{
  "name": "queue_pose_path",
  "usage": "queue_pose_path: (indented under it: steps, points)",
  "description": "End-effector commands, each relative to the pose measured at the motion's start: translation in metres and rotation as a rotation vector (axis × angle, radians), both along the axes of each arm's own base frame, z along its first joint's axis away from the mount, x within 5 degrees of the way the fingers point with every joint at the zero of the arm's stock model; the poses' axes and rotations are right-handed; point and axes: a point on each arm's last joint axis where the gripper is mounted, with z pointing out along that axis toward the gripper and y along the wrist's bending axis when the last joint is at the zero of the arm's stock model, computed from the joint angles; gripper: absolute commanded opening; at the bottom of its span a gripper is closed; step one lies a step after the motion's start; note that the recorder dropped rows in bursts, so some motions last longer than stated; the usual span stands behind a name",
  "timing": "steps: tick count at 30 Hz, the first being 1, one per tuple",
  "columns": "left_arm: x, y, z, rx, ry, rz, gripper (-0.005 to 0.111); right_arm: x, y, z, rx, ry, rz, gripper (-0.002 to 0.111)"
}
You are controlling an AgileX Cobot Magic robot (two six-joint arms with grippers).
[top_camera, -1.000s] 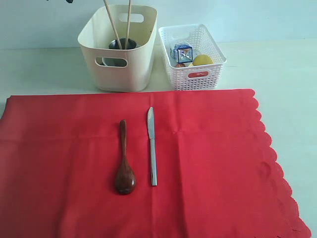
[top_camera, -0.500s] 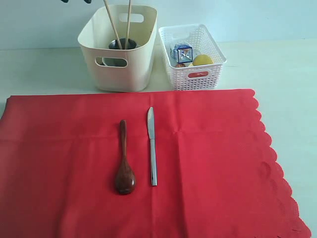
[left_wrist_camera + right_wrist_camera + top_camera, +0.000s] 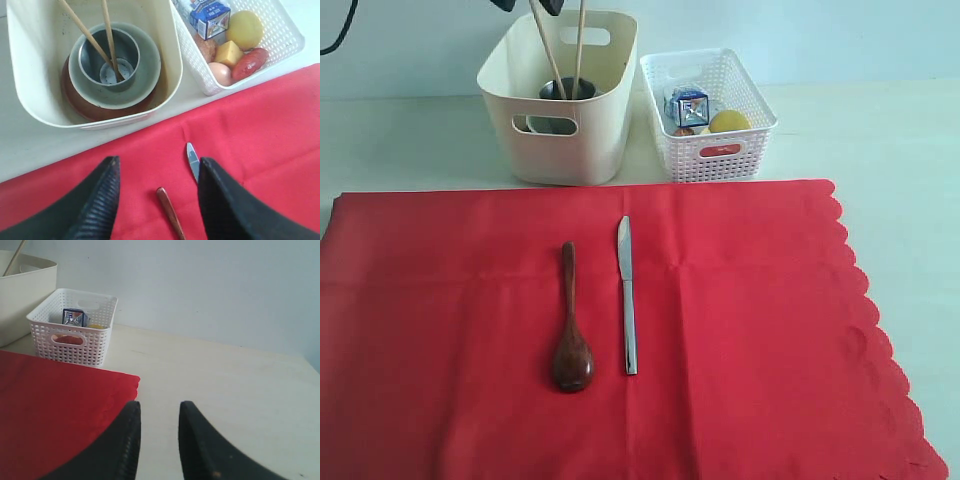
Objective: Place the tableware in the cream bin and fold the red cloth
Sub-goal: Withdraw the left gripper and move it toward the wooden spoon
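The cream bin (image 3: 602, 130) stands behind the red cloth (image 3: 750, 330). It holds the brown plate (image 3: 76, 102), the pale bowl (image 3: 150, 70), the steel cup (image 3: 127, 47) and the chopsticks (image 3: 86, 31), which lean upward. On the cloth, the dark wooden spoon (image 3: 572, 335) and the metal knife (image 3: 628, 300) lie side by side. My left gripper (image 3: 528, 5) hangs open high above the bin and holds nothing. In its wrist view its fingers (image 3: 159, 161) frame the spoon handle's end (image 3: 167, 207) and the knife tip (image 3: 192, 157). My right gripper (image 3: 160, 405) is open over bare table beside the cloth's corner (image 3: 125, 382), out of the exterior view.
A white lattice basket (image 3: 712, 152) stands right of the bin, holding a milk carton (image 3: 690, 105), a lemon (image 3: 728, 122), an egg (image 3: 220, 74) and other food. Pale tabletop (image 3: 900, 150) surrounds the cloth, and a wall rises behind.
The left gripper's dark fingers have come further into the top of the exterior view and shifted right, over the bin. Spoon, knife and cloth have not moved.
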Motion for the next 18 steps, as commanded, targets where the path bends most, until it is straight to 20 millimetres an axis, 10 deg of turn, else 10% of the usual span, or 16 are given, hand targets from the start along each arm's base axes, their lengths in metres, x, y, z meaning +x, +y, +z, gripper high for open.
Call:
queue_pose_path:
  steps: [1,8,18]
  points:
    - [-0.005,-0.002,0.007,-0.025,-0.011,-0.013,0.048,0.000,0.000,-0.001,0.003,-0.006,-0.005,0.027]
    - [-0.016,0.003,0.000,-0.010,0.030,-0.015,0.048,0.000,0.000,-0.001,0.003,-0.006,-0.005,0.027]
    - [-0.040,0.017,-0.059,0.046,0.159,0.017,0.048,0.000,0.000,-0.001,0.003,-0.006,-0.005,0.027]
